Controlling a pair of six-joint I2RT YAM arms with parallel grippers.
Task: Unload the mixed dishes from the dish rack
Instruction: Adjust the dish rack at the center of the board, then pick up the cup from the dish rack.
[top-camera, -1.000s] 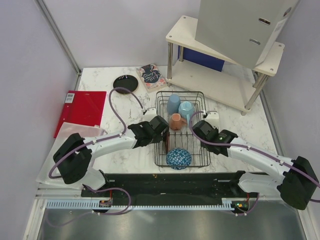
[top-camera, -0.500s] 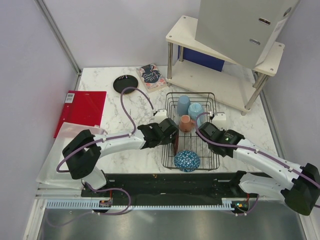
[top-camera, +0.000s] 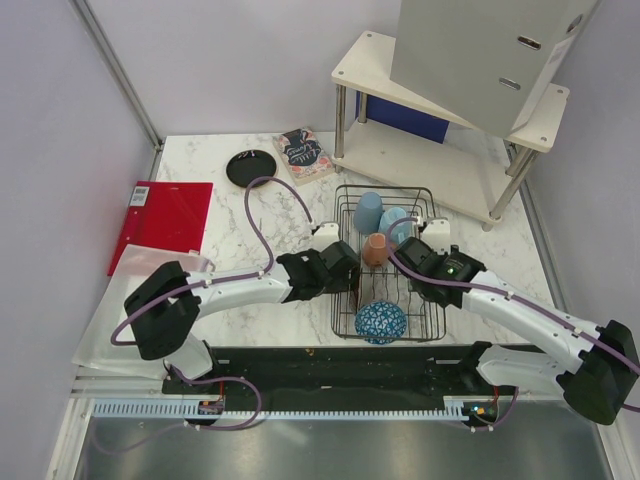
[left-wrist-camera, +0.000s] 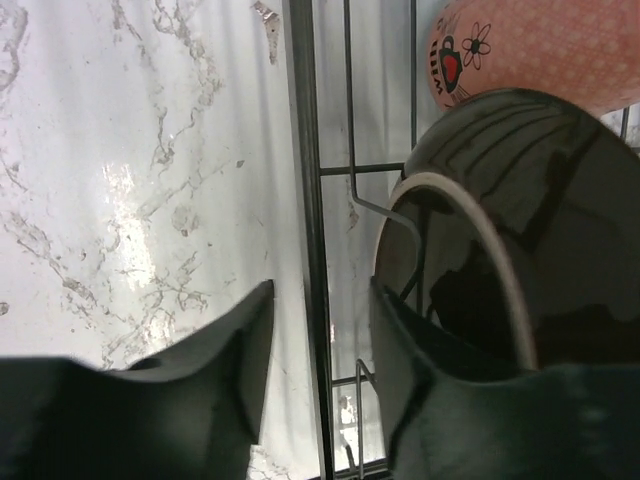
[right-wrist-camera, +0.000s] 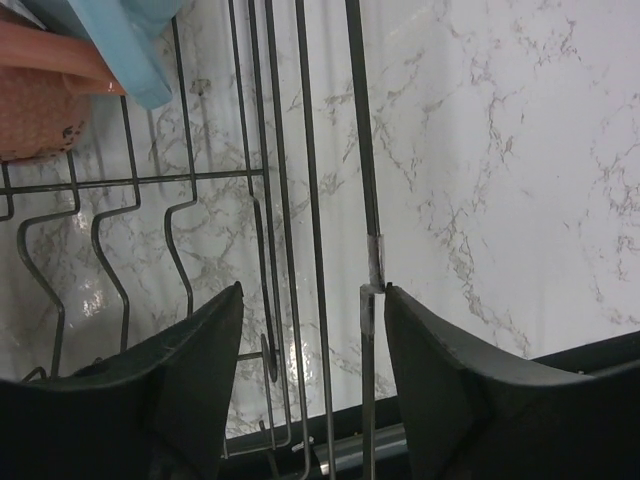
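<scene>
The dish rack (top-camera: 386, 187) is a black wire basket standing on the marble table. It holds two light-blue cups (top-camera: 368, 210) (top-camera: 396, 222), a salmon-pink mug (top-camera: 376, 248) and a blue-and-white patterned bowl (top-camera: 381, 321). My left gripper (top-camera: 348, 272) is open, its jaws straddling the rack's left rim wire (left-wrist-camera: 303, 150). Just inside that rim stands a glossy dark plate (left-wrist-camera: 520, 230), below the pink mug (left-wrist-camera: 540, 50). My right gripper (top-camera: 422, 262) is open too, astride the right rim wire (right-wrist-camera: 358, 120). A blue cup (right-wrist-camera: 130, 40) and the mug (right-wrist-camera: 40, 100) show at its upper left.
A black plate (top-camera: 250, 167) and a patterned booklet (top-camera: 303, 153) lie on the table behind the rack. A red folder (top-camera: 160, 215) rests at the left. The white two-tier shelf (top-camera: 450, 150) stands at the back right, close to the rack's far corner.
Both grippers, shut on the rack's side rims, slid the rack to the right with the dishes in it. Both have now opened and let go of the rims.
</scene>
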